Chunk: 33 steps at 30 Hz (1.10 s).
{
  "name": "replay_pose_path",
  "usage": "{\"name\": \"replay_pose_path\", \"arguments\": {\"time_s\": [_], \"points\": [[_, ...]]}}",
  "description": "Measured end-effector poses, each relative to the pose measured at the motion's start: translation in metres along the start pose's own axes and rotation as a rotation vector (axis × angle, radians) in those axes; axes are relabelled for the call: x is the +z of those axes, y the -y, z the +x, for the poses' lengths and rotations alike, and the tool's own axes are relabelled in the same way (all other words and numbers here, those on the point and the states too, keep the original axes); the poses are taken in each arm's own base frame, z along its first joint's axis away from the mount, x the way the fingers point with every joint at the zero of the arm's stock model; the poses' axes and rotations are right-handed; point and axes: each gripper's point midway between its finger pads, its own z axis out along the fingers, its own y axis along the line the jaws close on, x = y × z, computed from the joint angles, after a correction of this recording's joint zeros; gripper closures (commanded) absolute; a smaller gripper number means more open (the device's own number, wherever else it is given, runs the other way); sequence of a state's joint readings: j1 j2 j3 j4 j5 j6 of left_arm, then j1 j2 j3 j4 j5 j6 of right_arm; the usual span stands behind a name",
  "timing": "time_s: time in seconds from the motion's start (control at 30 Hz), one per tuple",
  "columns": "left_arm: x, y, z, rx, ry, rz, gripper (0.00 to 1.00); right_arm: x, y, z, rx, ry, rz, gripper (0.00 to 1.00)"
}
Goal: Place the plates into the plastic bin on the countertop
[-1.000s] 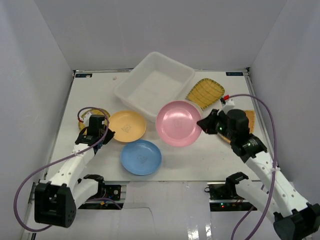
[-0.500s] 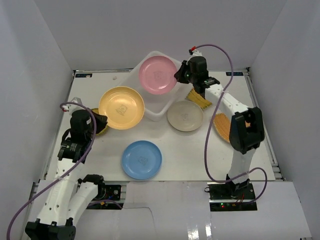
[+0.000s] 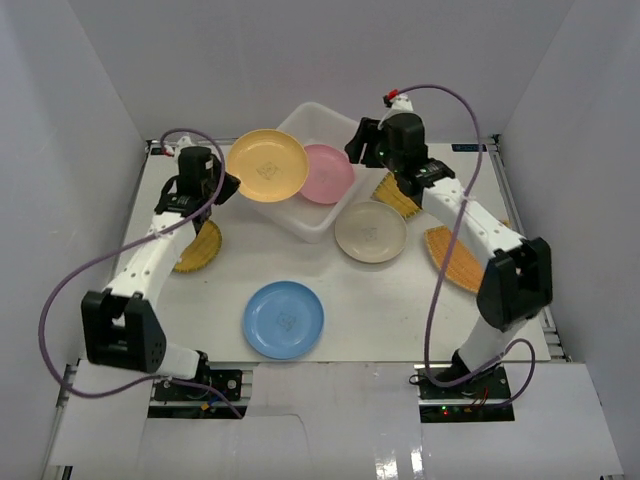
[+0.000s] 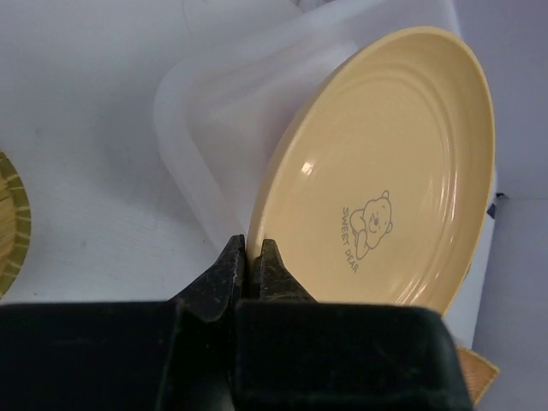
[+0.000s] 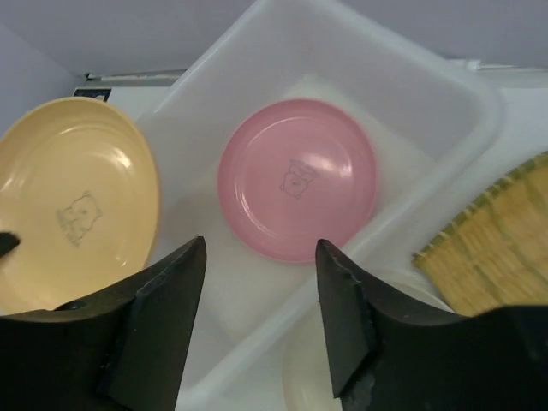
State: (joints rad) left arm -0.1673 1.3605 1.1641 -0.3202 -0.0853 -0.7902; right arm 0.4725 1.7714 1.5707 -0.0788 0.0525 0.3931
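The pink plate (image 3: 326,173) (image 5: 297,178) lies flat inside the white plastic bin (image 3: 297,213) (image 5: 479,96). My right gripper (image 3: 357,143) (image 5: 261,248) hangs open above it, holding nothing. My left gripper (image 3: 226,186) (image 4: 253,257) is shut on the rim of the orange-yellow plate (image 3: 267,165) (image 4: 385,171), which is tilted in the air over the bin's left edge (image 4: 193,111). The cream plate (image 3: 370,231) and the blue plate (image 3: 284,319) rest on the countertop (image 3: 400,300).
Yellow woven plates lie at the left (image 3: 200,247), at the right (image 3: 455,258), and beside the bin under the right arm (image 3: 396,191) (image 5: 497,248). Grey panels wall the countertop on three sides. Cables loop from both arms.
My right arm carried the pink plate to the bin and let it go; its jaws now stand open. My left arm lifted the orange-yellow plate up to the bin's left edge.
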Motion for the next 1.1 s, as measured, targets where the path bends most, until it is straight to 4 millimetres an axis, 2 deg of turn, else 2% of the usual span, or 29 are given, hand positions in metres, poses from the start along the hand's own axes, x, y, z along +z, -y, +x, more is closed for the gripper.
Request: {"name": "replay_pose_path", "arguments": {"time_s": [0.07, 0.1, 0.13, 0.17, 0.23, 0.27, 0.3, 0.37, 0.43, 0.47, 0.53, 0.6, 0.63, 0.67, 0.77, 0.8, 0.83, 0.87, 0.9, 1.0, 1.1], "points": [[0.032, -0.004, 0.016, 0.014, -0.053, -0.037, 1.0, -0.04, 0.003, -0.015, -0.007, 0.071, 0.018, 0.46], [0.045, -0.005, 0.025, 0.024, -0.077, -0.052, 0.96, -0.057, 0.009, -0.015, -0.005, 0.097, 0.032, 0.46], [0.056, -0.005, 0.032, 0.036, -0.098, -0.061, 0.91, -0.073, 0.016, -0.01, -0.001, 0.113, 0.049, 0.45], [0.067, -0.004, 0.038, 0.048, -0.114, -0.067, 0.77, -0.084, 0.024, 0.0, 0.003, 0.114, 0.066, 0.41], [0.085, -0.001, 0.048, 0.072, -0.141, -0.071, 0.52, -0.098, 0.048, 0.034, 0.015, 0.083, 0.12, 0.33], [0.092, 0.002, 0.051, 0.08, -0.149, -0.068, 0.3, -0.101, 0.064, 0.06, 0.02, 0.041, 0.157, 0.25], [0.097, 0.005, 0.053, 0.093, -0.155, -0.062, 0.21, -0.102, 0.079, 0.085, 0.028, -0.007, 0.191, 0.23], [0.102, 0.013, 0.054, 0.104, -0.16, -0.044, 0.06, -0.107, 0.11, 0.141, 0.041, -0.134, 0.269, 0.17], [0.099, 0.021, 0.051, 0.115, -0.154, -0.022, 0.02, -0.114, 0.131, 0.177, 0.053, -0.223, 0.324, 0.17], [0.096, 0.026, 0.048, 0.123, -0.144, -0.008, 0.02, -0.116, 0.139, 0.187, 0.065, -0.252, 0.345, 0.18], [0.084, 0.037, 0.037, 0.14, -0.118, 0.024, 0.02, -0.117, 0.149, 0.194, 0.085, -0.267, 0.374, 0.24], [0.058, 0.046, 0.026, 0.158, -0.083, 0.062, 0.05, -0.112, 0.155, 0.191, 0.107, -0.248, 0.385, 0.3], [0.039, 0.051, 0.019, 0.163, -0.057, 0.086, 0.06, -0.11, 0.16, 0.193, 0.119, -0.249, 0.395, 0.3], [0.017, 0.053, 0.015, 0.169, -0.029, 0.116, 0.07, -0.106, 0.164, 0.195, 0.133, -0.25, 0.401, 0.36], [-0.047, 0.043, 0.012, 0.172, 0.021, 0.165, 0.15, -0.095, 0.174, 0.212, 0.163, -0.287, 0.409, 0.54], [-0.064, 0.034, 0.018, 0.167, 0.024, 0.169, 0.15, -0.092, 0.176, 0.22, 0.178, -0.307, 0.412, 0.61], [-0.078, 0.017, 0.03, 0.166, 0.005, 0.152, 0.16, -0.089, 0.178, 0.229, 0.189, -0.33, 0.41, 0.8], [-0.086, 0.002, 0.042, 0.16, -0.018, 0.133, 0.16, -0.087, 0.178, 0.234, 0.199, -0.342, 0.407, 0.88], [-0.091, -0.016, 0.058, 0.153, -0.058, 0.105, 0.17, -0.084, 0.176, 0.232, 0.211, -0.332, 0.393, 0.92], [-0.097, -0.074, 0.115, 0.129, -0.228, -0.041, 0.18, -0.085, 0.168, 0.219, 0.243, -0.272, 0.366, 0.92], [-0.107, -0.125, 0.166, 0.102, -0.411, -0.211, 0.18, -0.114, 0.163, 0.209, 0.235, -0.219, 0.366, 0.92]]}}
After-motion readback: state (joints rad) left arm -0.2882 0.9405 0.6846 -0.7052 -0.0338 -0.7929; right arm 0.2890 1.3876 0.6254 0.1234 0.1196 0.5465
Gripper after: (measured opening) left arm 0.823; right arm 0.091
